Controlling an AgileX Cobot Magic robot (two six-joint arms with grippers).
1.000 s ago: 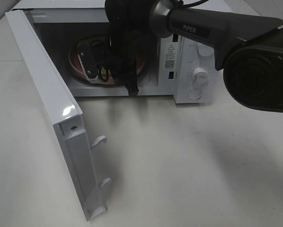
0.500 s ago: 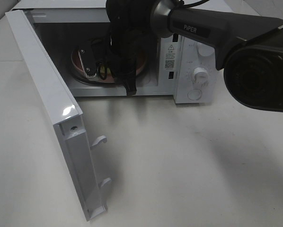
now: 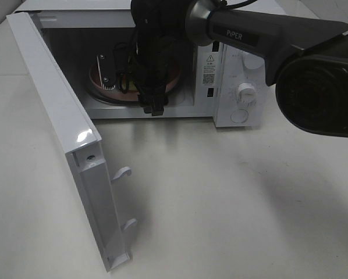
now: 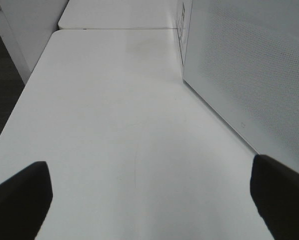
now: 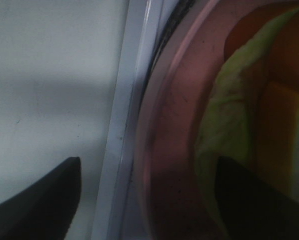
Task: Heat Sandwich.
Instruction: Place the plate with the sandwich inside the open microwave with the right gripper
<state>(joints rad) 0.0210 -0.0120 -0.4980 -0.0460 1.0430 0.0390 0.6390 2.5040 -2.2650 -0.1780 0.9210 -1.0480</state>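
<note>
R fingers [image 5: 34, 205] wide, plate [image 5: 174, 115] rim between

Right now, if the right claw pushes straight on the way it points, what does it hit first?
Most likely the rim of the pink plate, which shows between the open fingers of the right claw; the sandwich lies further in. Depth is unclear.

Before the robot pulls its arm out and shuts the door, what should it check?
1. Plate inside the microwave: ok.
2. Sandwich on the plate: ok.
3. Right tool open: ok.
4. Right tool clear of the plate's rim: cannot tell; the rim lies between its fingers.
5. Right arm out of the microwave: not ok, it reaches inside.
6. Door wide open: ok.
</note>
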